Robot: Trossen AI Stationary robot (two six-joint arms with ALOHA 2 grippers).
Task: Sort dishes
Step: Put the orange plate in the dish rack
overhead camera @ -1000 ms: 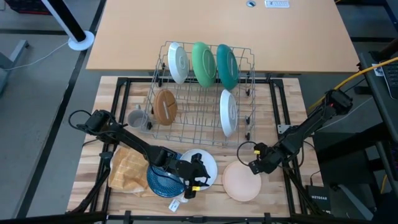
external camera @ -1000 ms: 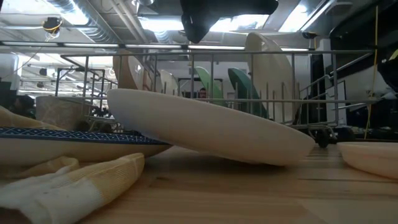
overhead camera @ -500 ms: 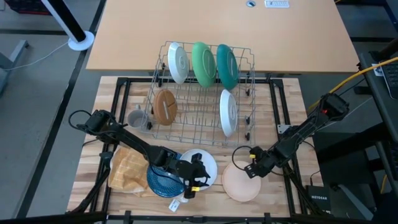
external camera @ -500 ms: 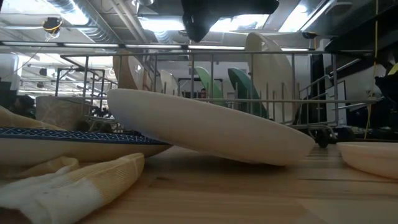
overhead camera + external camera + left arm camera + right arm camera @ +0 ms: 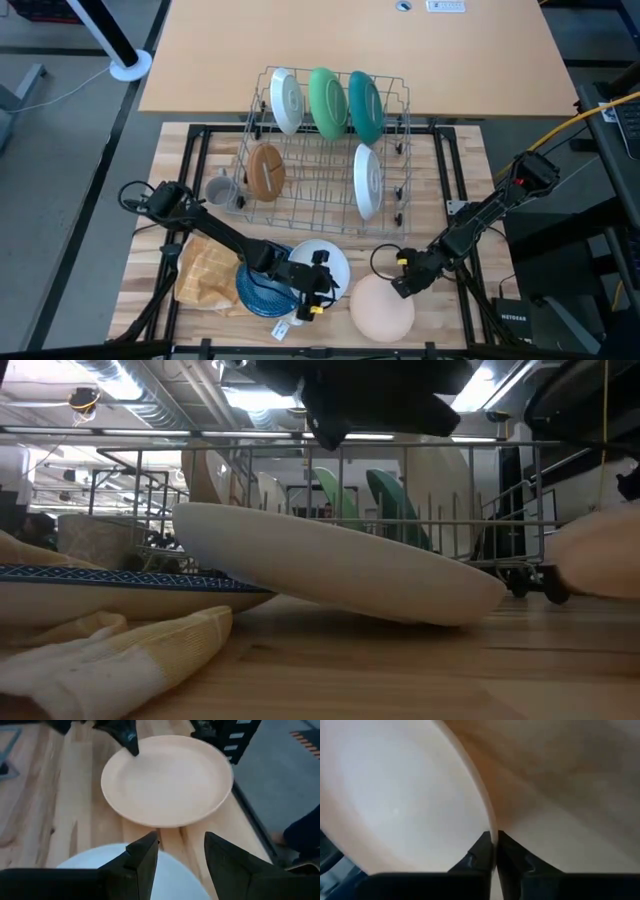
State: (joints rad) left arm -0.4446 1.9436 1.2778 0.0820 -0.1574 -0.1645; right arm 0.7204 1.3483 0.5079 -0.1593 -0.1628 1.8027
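A peach plate (image 5: 382, 308) lies at the table's near right, with my right gripper (image 5: 400, 284) shut on its rim. Left of it, a white plate (image 5: 330, 260) leans with its rim on a blue patterned plate (image 5: 258, 292), which sits on the checked cloth (image 5: 205, 272). My left gripper (image 5: 318, 292) hovers over the white plate's near edge (image 5: 165, 875), fingers open and empty. In the wire rack (image 5: 300, 195) stand white (image 5: 286, 100), green (image 5: 327, 102), teal (image 5: 364, 105), white (image 5: 368, 180) and brown (image 5: 266, 172) dishes. A grey mug (image 5: 220, 190) sits at the rack's left. My right gripper pinches the peach plate's rim (image 5: 489, 826) between its two fingers, one on each face, at the plate's far right side. The fingers come slanting down from the table's far right. The plate (image 5: 598, 565) is tilted and raised; whether its near rim rests on the table I cannot tell.
The rack fills the table's middle and far part. A small white thing (image 5: 283, 328) lies at the near edge by the blue plate. Bare wood shows between the white plate and the peach plate (image 5: 167, 780). Dark frame rails (image 5: 455, 200) run along the table's sides.
My right gripper has gone toward the table's near left, down to the peach plate's rim, and has shut on it. The plate, flat on the table before, now stands tilted and raised, shifted a little toward the near edge.
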